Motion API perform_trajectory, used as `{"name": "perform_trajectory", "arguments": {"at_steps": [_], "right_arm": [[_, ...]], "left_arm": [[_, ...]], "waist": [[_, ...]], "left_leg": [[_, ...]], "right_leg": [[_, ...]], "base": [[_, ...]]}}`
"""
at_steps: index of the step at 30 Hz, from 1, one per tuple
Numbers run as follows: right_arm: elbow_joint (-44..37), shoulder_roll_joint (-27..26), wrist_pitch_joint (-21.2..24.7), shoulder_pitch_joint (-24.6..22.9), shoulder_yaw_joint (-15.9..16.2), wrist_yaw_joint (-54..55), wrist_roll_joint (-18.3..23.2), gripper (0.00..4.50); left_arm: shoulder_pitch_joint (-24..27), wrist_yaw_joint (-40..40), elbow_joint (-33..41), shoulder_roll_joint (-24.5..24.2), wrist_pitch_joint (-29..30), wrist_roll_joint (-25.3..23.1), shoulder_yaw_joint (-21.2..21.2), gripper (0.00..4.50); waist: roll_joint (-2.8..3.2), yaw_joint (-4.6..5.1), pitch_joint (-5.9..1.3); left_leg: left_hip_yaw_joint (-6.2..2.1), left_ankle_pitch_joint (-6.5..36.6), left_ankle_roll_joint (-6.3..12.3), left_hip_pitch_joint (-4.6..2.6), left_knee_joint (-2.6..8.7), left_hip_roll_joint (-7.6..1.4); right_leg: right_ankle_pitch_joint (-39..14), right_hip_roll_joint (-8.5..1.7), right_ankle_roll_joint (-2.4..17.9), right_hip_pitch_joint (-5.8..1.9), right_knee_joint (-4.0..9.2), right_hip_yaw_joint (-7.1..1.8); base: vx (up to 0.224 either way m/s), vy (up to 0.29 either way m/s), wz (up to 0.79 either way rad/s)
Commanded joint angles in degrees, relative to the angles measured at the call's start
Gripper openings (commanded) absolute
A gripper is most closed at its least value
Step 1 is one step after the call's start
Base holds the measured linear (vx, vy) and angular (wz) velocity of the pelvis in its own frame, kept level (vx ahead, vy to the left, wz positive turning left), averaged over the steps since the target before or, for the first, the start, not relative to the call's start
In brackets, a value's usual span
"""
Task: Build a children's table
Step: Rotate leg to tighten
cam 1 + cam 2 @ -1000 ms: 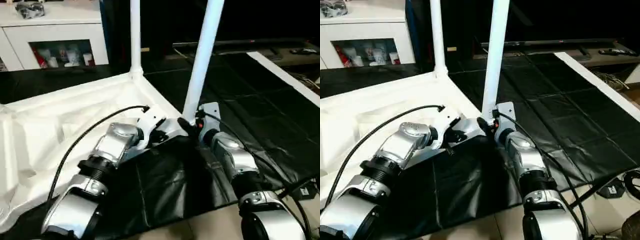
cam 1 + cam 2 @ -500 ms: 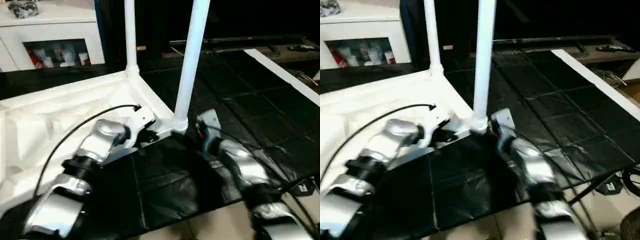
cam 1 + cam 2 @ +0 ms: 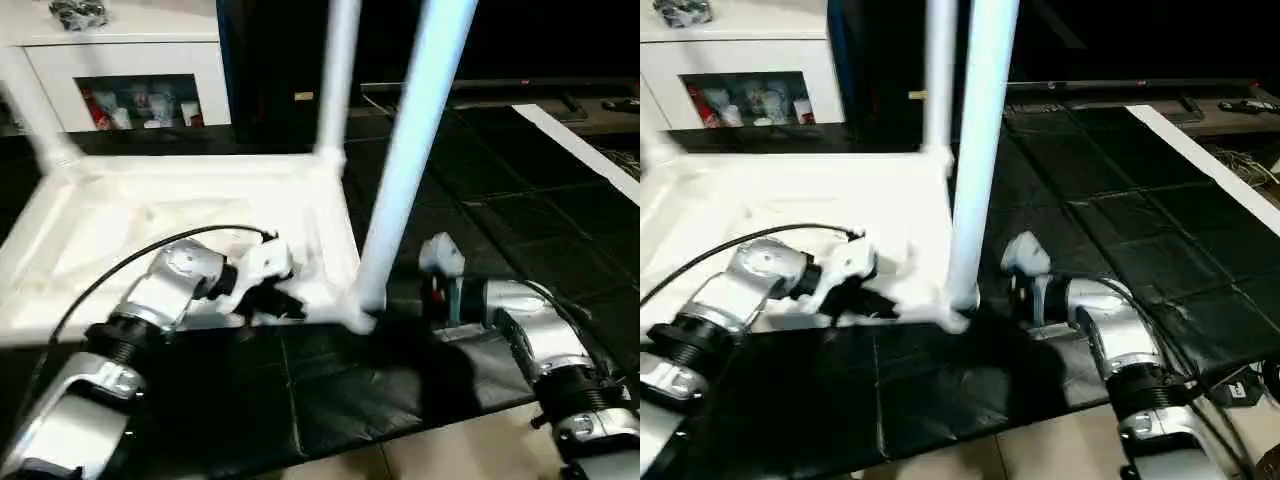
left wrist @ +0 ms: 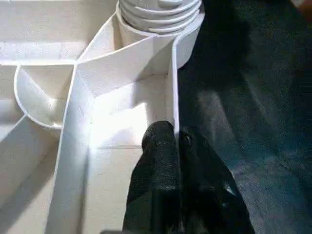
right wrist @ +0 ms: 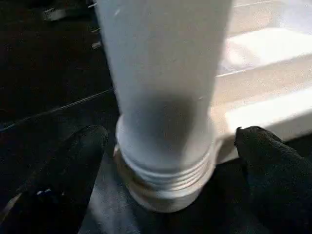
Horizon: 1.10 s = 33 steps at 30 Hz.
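Note:
The children's table top [image 3: 150, 210] lies upside down on a black mat, its ribbed underside facing up. A white leg [image 3: 415, 150] stands in the near right corner socket. A second leg [image 3: 337, 80] rises at the far right corner and a third [image 3: 28, 105] at the far left. My left gripper [image 4: 176, 134] is shut on the thin near rim wall, close to that near socket [image 4: 161, 19]. My right gripper [image 5: 168, 146] is open; its black fingertips [image 5: 90, 141] stand apart on either side of the near leg's threaded base [image 5: 165, 170].
A white cabinet with glass doors [image 3: 125, 70] stands at the back left. The black mat [image 3: 520, 200] runs to the right, edged by a white strip [image 3: 580, 150]. Pale floor [image 3: 450, 460] begins at the mat's near edge, with cables [image 3: 1240, 160] at the far right.
My right gripper has let go of the near leg's base and opened wide around it. The table top has swung round, its near rim now running across the view with my left gripper.

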State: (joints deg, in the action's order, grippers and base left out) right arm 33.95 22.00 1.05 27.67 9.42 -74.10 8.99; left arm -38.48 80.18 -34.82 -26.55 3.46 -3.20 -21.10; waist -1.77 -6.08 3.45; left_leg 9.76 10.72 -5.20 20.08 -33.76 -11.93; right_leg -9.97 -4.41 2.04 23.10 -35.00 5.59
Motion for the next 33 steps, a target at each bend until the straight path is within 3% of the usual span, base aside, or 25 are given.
{"name": "perform_trajectory", "arguments": {"at_steps": [1, 10, 19, 27, 33], "right_arm": [[0.6, 0.9, -0.2, 1.4, 0.4, -3.2, -0.2, 4.48], [1.9, -0.2, -1.6, 2.7, 1.7, -5.3, 0.4, 3.69], [2.2, -1.5, -2.3, 2.9, 2.2, -7.2, 0.6, 2.91], [2.5, -1.7, -2.8, 2.7, 2.3, -7.6, 0.9, 2.75], [1.3, -3.3, 0.3, 1.2, 1.0, -4.3, 2.0, 2.74]], "left_arm": [[-0.6, 3.6, 2.2, 0.2, -1.5, -0.3, -2.0, 0.0], [0.9, 6.7, 5.7, -1.0, -1.5, 0.6, -3.4, 0.0], [0.9, 7.0, 5.4, -0.9, -2.2, 0.4, -3.6, 0.0], [0.8, 6.2, 5.0, -1.1, -1.9, 0.0, -3.5, 0.0], [0.0, 0.5, 2.8, 1.1, 2.6, -0.3, -1.6, 0.0]], "waist": [[0.15, 0.15, -4.0], [0.05, -0.04, -4.08], [-0.14, -0.1, -4.1], [-0.06, -0.08, -4.11], [0.02, -0.17, -4.02]], "left_leg": [[0.06, 10.8, 2.93, -0.22, 3.84, -1.77], [0.15, 8.8, 3.32, -0.12, 3.76, -1.81], [0.12, 8.9, 3.06, -0.02, 3.73, -1.72], [0.12, 9.1, 3.0, -0.12, 3.76, -1.75], [0.09, 9.5, 2.84, -0.13, 3.77, -1.71]], "right_leg": [[-15.5, -4.14, 10.8, -3.28, 4.41, -3.29], [-12.0, -4.03, 12.0, -3.19, 3.84, -3.26], [-13.6, -4.09, 11.0, -3.3, 3.96, -3.3], [-13.8, -4.07, 11.1, -3.24, 3.96, -3.26], [-15.2, -4.13, 10.7, -3.23, 4.15, -3.25]], "base": [[0.0, 0.0, 0.0], [0.0, 0.0, 0.0], [0.0, 0.0, 0.0], [0.0, 0.0, 0.0], [0.0, 0.0, 0.0]]}}
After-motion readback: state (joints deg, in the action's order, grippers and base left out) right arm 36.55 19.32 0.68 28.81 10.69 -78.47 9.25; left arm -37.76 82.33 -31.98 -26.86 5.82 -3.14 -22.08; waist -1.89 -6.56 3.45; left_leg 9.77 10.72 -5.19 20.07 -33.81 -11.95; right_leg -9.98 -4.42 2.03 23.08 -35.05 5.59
